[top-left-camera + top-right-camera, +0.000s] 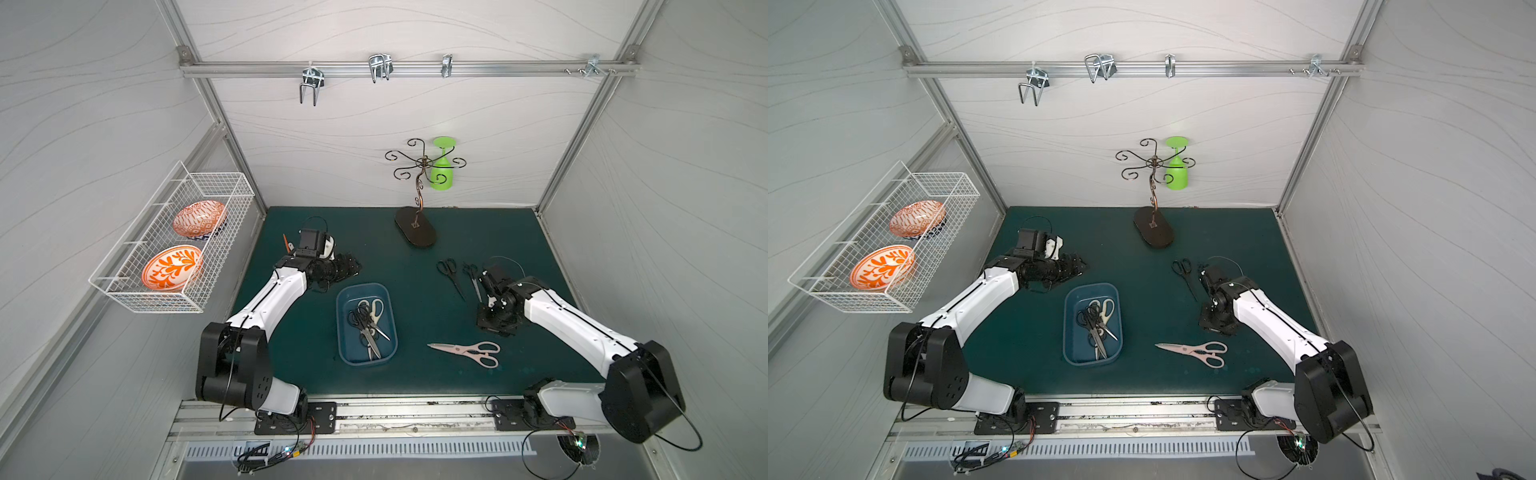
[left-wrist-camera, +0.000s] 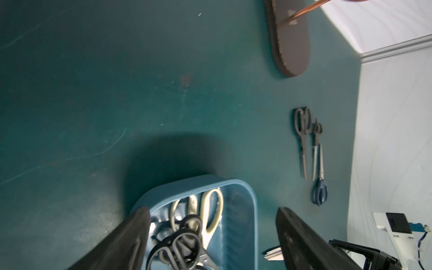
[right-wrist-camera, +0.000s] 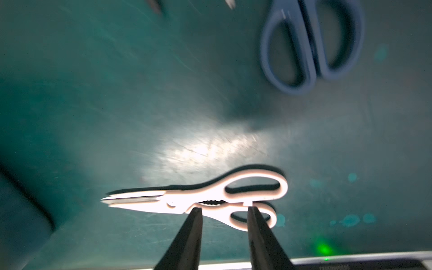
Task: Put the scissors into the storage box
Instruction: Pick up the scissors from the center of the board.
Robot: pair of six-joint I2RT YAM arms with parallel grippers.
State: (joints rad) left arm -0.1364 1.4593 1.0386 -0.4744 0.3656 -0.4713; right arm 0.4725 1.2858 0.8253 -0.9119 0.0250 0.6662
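Left gripper (image 2: 211, 210): jaws wide, empty. Blue rounded plastic storage box (image 1: 349, 345) just before it, partly filled. Pale-pink-handled steel shears (image 1: 465, 352) flat right of box, blades pointing boxward. Right gripper (image 3: 224, 208) nearer, part-open, empty, just behind handles.

Pale wavy-lined walls (image 1: 374, 124), aluminium rail (image 1: 498, 66) with hooks (image 1: 379, 66), dark green mat (image 1: 415, 382).

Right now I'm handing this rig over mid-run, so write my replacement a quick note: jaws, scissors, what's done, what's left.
Left gripper: jaws open, empty, by the storage box.
Right gripper: jaws open, empty, close to the pink shears.
Done: cream shears and several black pairs lie in the box.
Left: pink shears, two more black pairs and the blue pair, all on the mat.
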